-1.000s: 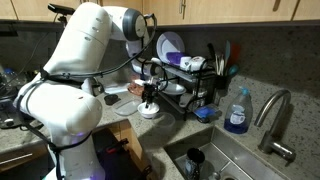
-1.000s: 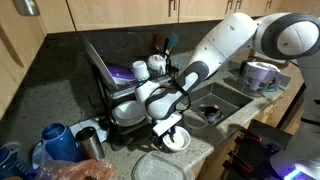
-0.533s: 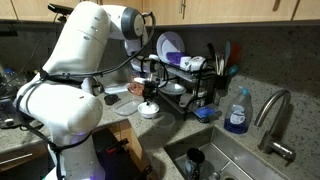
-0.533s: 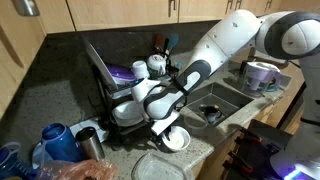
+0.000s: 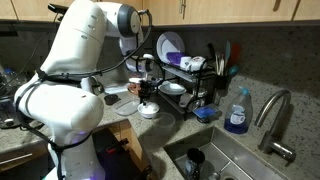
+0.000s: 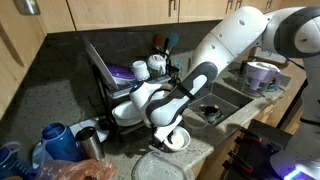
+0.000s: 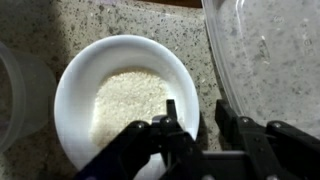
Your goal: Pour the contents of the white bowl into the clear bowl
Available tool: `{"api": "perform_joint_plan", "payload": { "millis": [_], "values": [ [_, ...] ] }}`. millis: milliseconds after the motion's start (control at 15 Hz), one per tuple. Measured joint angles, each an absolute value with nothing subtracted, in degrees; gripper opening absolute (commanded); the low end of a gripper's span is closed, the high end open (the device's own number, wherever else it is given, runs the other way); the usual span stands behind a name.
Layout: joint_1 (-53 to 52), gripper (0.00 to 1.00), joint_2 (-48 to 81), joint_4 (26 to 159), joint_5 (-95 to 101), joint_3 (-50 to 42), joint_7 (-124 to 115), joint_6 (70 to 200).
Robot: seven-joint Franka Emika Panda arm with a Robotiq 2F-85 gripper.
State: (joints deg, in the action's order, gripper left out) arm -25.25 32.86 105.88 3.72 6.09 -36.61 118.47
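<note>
Arm (image 6: pixel 226 48) bent low, gripper (image 7: pixel 196 116) straddling white bowl (image 7: pixel 118 98) rim

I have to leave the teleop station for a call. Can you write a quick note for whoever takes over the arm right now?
The end effector looks open. It sits low at the white bowl, with one finger inside the rim and the other outside, not clamped as far as the wrist view shows.
The white bowl stands upright on the counter, with its pale grains inside.
The clear bowl sits close beside it; I cannot tell whether anything is in it.
Done: approach to the rim.
Left: close on the rim, lift, tip over the clear bowl, pour.
</note>
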Motion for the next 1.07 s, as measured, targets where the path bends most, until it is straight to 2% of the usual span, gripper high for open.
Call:
{"api": "perform_joint_plan", "payload": {
  "millis": [67, 133, 200, 467, 667, 800, 867, 1000, 1067],
  "values": [
    [-25.3, 0.28, 32.6, 106.4, 3.8, 6.1, -36.7, 118.5],
    [-25.3, 0.32, 32.2, 107.0, 4.0, 6.1, -37.1, 118.5],
    [-25.3, 0.3, 31.8, 107.5, 4.4, 6.0, -37.7, 118.5],
    [-25.3, 0.12, 30.4, 109.3, 5.9, 5.9, -38.9, 118.5],
    [-25.3, 0.16, 29.8, 110.2, 6.5, 6.0, -39.9, 118.5],
    [-25.4, 0.31, 29.6, 110.8, 6.5, 6.1, -40.1, 118.5],
    [-25.4, 0.44, 29.5, 111.0, 6.5, 6.2, -40.2, 118.5],
    [-25.5, 0.58, 29.4, 111.5, 6.5, 6.3, -40.8, 118.5],
    [-25.6, 0.6, 29.4, 111.9, 6.5, 6.3, -40.9, 118.5]
  ]
}}
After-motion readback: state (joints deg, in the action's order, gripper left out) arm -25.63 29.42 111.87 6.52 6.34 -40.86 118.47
